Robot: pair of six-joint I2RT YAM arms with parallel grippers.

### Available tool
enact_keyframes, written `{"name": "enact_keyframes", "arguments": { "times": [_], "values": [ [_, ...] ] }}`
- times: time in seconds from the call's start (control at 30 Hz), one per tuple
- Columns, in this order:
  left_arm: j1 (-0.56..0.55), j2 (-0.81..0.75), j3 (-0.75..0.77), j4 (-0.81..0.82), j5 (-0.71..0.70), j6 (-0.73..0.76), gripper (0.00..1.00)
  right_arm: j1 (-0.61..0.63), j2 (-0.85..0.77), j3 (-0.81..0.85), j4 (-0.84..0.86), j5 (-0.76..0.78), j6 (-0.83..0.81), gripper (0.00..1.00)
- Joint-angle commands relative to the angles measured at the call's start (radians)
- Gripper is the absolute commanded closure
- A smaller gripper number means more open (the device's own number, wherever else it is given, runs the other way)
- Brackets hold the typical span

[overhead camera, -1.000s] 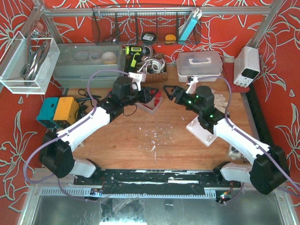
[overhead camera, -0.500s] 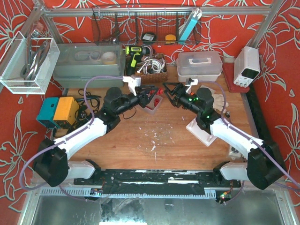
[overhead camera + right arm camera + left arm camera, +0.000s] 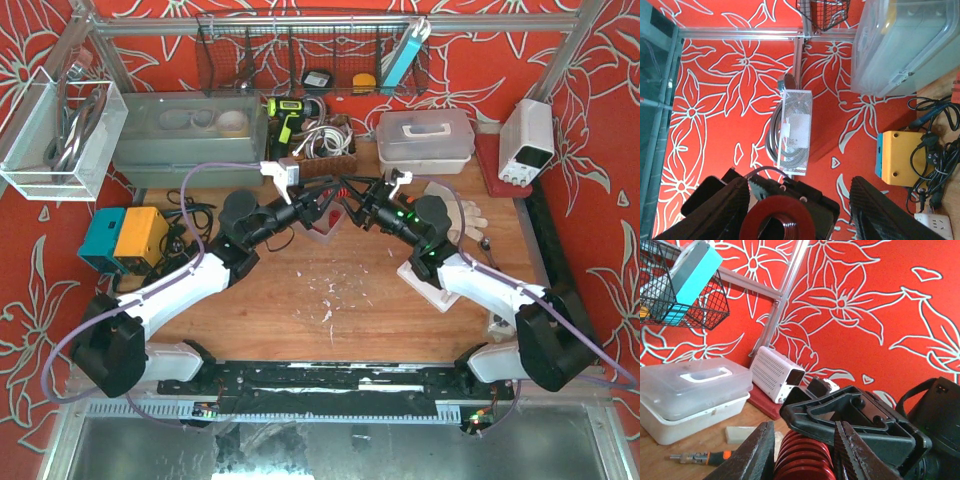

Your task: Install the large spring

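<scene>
The large red spring (image 3: 805, 460) sits between the serrated fingers of my left gripper (image 3: 802, 455), which is shut on it and holds it in the air above the table's far middle. In the top view the spring (image 3: 343, 192) lies between the two gripper tips. My right gripper (image 3: 800, 210) faces the left one, jaws wide open, and the spring's round end (image 3: 777, 222) shows just inside its left finger (image 3: 715, 212). One black right finger (image 3: 840, 415) crosses over the spring's far end. In the top view the left gripper (image 3: 325, 203) and right gripper (image 3: 362, 205) nearly touch.
A white tray with red parts (image 3: 322, 232) lies below the grippers. A white plate (image 3: 432, 282) lies under the right arm. A lidded white box (image 3: 425, 135), a power supply (image 3: 527, 135), a clear bin (image 3: 190, 135) and a yellow-teal box (image 3: 125, 235) ring the table. A screwdriver (image 3: 695, 458) lies near the box.
The left gripper has risen and turned above the tray. The right gripper has come left until its open fingers reach the end of the spring held by the left gripper.
</scene>
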Motion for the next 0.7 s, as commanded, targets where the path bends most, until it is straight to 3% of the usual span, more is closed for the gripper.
{"name": "enact_keyframes", "arguments": {
  "times": [0.0, 0.27, 0.5, 0.67],
  "values": [
    [-0.010, 0.005, 0.001, 0.101, -0.027, 0.031, 1.00, 0.013, -0.029, -0.020, 0.083, 0.006, 0.036, 0.44],
    [-0.017, 0.006, -0.021, 0.147, -0.031, 0.040, 1.00, 0.016, -0.059, -0.017, 0.097, 0.028, 0.032, 0.53],
    [-0.021, 0.019, -0.043, 0.188, -0.033, 0.044, 1.00, 0.017, -0.081, -0.033, 0.118, 0.056, 0.038, 0.70],
    [-0.022, 0.030, -0.043, 0.185, -0.028, 0.047, 1.00, 0.019, -0.084, -0.040, 0.157, 0.064, 0.039, 0.91]
  ]
}}
